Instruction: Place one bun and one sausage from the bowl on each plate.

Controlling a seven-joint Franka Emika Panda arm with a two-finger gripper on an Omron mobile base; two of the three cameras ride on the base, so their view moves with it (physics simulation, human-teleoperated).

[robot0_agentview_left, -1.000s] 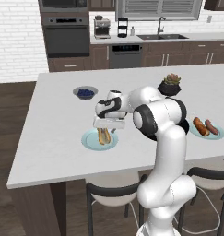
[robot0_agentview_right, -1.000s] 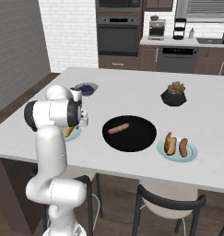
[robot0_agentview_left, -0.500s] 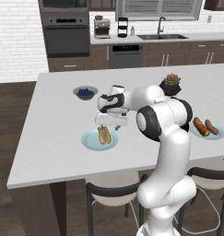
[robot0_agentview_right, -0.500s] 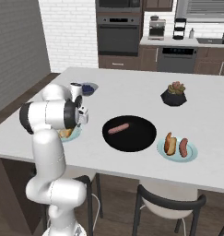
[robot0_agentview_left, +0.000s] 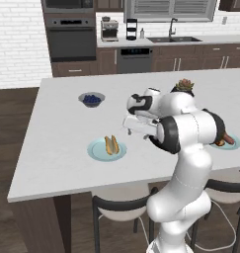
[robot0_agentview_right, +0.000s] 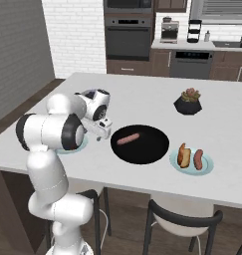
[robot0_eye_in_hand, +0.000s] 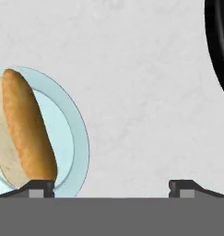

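The near plate point(robot0_agentview_left: 98, 149) is pale blue-green and holds one bun point(robot0_agentview_left: 110, 145). My gripper point(robot0_agentview_left: 128, 131) hangs open just right of this plate with nothing between its fingers. In the hand view the gripper point(robot0_eye_in_hand: 111, 186) is over bare counter, with the bun point(robot0_eye_in_hand: 26, 133) on the plate point(robot0_eye_in_hand: 74, 138) at the left and the bowl point(robot0_eye_in_hand: 218, 41) at the top right. The black bowl point(robot0_agentview_right: 152, 152) holds one sausage point(robot0_agentview_right: 127, 139). A second plate point(robot0_agentview_right: 208, 167) to its right carries a bun point(robot0_agentview_right: 182, 154) and a sausage point(robot0_agentview_right: 198, 158).
A small grey bowl of blueberries point(robot0_agentview_left: 92, 99) stands at the back left of the white counter point(robot0_agentview_left: 57, 128). A black plant pot point(robot0_agentview_right: 188, 102) sits behind the black bowl. Dark stools point(robot0_agentview_right: 182, 219) stand under the counter's front edge.
The gripper has opened and let go of the bun on the near plate. It has then risen and shifted off the plate toward the black bowl.
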